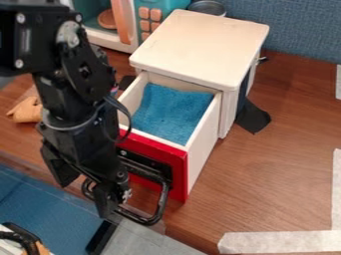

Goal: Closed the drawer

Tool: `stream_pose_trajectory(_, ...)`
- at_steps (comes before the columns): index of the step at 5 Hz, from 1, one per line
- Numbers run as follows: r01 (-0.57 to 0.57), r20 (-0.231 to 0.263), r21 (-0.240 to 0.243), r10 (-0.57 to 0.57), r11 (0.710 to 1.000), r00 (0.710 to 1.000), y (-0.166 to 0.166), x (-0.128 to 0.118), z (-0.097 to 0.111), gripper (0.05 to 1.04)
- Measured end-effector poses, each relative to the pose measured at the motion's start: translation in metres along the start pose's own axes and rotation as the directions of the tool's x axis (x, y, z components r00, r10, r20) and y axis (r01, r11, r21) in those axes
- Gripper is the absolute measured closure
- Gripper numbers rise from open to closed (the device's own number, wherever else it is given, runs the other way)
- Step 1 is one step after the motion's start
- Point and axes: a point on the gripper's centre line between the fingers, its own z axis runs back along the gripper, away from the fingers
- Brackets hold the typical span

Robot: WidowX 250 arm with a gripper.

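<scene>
The gripper (83, 198) hangs at the lower left, in front of the drawer, with its fingers apart. A small white cabinet (200, 45) has its drawer (204, 149) pulled out towards the lower left. This drawer has white sides, a red front (178, 172) and a blue cloth (170, 112) lying inside. Its black looped handle (162, 199) juts from the front and runs beside and behind the gripper, which covers its left part. I cannot tell whether gripper and handle touch. The arm also hides the left part of the red front.
A toy microwave (156, 15) with teal and white parts stands behind, at the upper left. A tan object (27, 110) lies left of the arm. Black fabric (253, 117) is by the cabinet's right side. White tape (283, 241) marks the wooden table (279, 164) at the lower right.
</scene>
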Motion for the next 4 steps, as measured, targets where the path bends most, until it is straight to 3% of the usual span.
stream_pose_trajectory(4, 0.021, 0.008, 0.003, -0.021, 1.0, 1.0, 0.001, -0.017, -0.012, 0.083)
